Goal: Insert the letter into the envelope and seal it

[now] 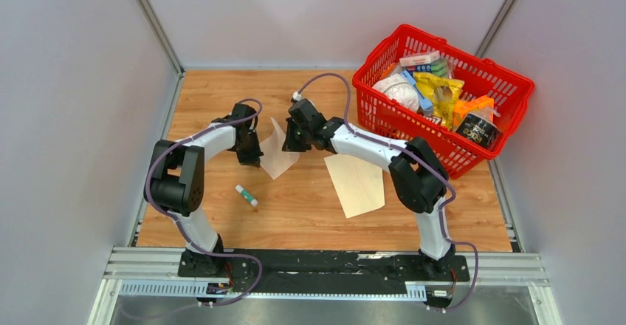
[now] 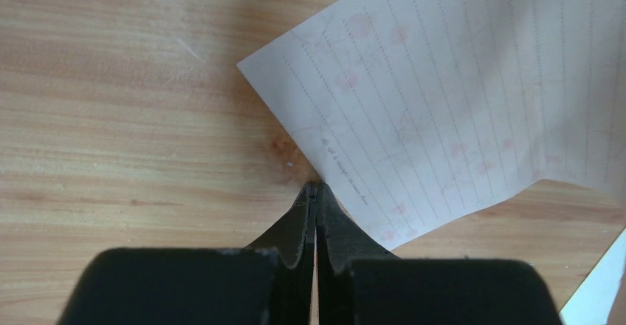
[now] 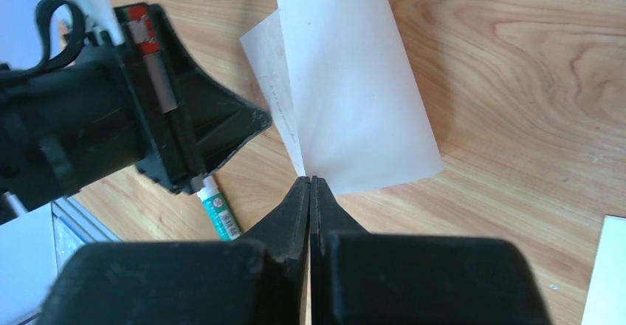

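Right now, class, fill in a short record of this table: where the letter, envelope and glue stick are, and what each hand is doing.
letter: between the two hands, partly curled, still outside the envelope
left hand: shut, pinching the letter's edge
right hand: shut, pinching the letter's other side
envelope: flat on the table, apart from the letter, partly under the right arm
glue stick: lying near the left arm, untouched
basket: red, far right, full of packets
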